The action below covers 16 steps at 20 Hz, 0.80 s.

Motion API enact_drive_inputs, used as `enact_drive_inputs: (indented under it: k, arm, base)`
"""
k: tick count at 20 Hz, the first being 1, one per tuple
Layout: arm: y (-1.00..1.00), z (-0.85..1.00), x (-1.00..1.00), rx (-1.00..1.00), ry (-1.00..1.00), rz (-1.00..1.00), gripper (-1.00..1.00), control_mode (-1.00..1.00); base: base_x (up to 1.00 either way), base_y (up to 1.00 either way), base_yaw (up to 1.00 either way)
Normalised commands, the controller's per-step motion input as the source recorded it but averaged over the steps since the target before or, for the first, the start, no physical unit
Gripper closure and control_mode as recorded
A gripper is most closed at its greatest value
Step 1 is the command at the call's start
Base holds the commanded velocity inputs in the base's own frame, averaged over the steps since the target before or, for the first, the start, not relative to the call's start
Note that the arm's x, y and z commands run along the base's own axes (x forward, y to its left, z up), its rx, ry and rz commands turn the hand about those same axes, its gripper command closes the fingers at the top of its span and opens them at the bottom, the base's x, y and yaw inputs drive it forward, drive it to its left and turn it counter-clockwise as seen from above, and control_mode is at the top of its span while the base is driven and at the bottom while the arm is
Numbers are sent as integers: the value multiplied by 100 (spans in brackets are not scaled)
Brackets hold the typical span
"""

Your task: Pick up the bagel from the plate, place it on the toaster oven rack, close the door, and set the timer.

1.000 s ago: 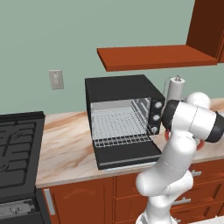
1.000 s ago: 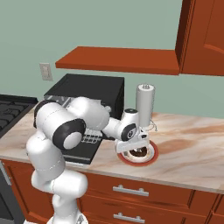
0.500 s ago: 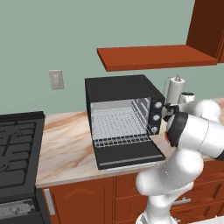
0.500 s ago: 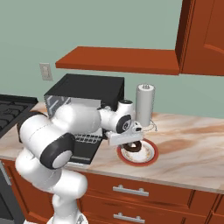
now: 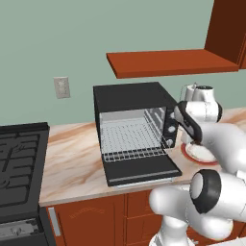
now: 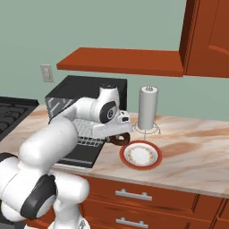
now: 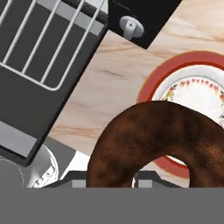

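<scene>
My gripper (image 6: 119, 136) is shut on the bagel (image 6: 117, 141), a dark-brown ring held just above the counter, left of the plate (image 6: 152, 164). In the hand view the bagel (image 7: 153, 140) looms large at the bottom, its left part between the fingertips, with the red-rimmed plate (image 7: 151, 81) behind it, nothing on its cream centre. The black toaster oven stands with its door (image 6: 82, 154) folded down flat and the wire rack (image 6: 87, 132) inside. From the left base view I see the rack (image 5: 127, 137), the door (image 5: 141, 169) and part of the plate (image 5: 190, 154) behind my arm.
A white paper-towel roll (image 6: 147, 108) stands behind the plate. The oven's knobs (image 5: 169, 129) sit on its right front panel. A dark stove (image 5: 19, 158) lies far left. A red-brown shelf (image 6: 120, 62) hangs above the oven, with a cabinet at upper right.
The gripper closed on the bagel on the plate, then lifted it and carried it left, off the plate toward the open oven door.
</scene>
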Motion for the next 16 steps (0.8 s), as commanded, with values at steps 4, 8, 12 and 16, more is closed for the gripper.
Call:
enact_drive_inputs:
  k: [4,8,12,16]
  arm:
    - [75,51,-24,0,9,0,100,-100]
    - [98,23,0,0,16,0,100,-100]
    - [100,5,9,0,8,0,100,-100]
    - [80,0,29,0,0,0,100,-100]
  base:
    - [0,0,0]
    - [0,0,0]
    - [0,0,0]
    - [0,0,0]
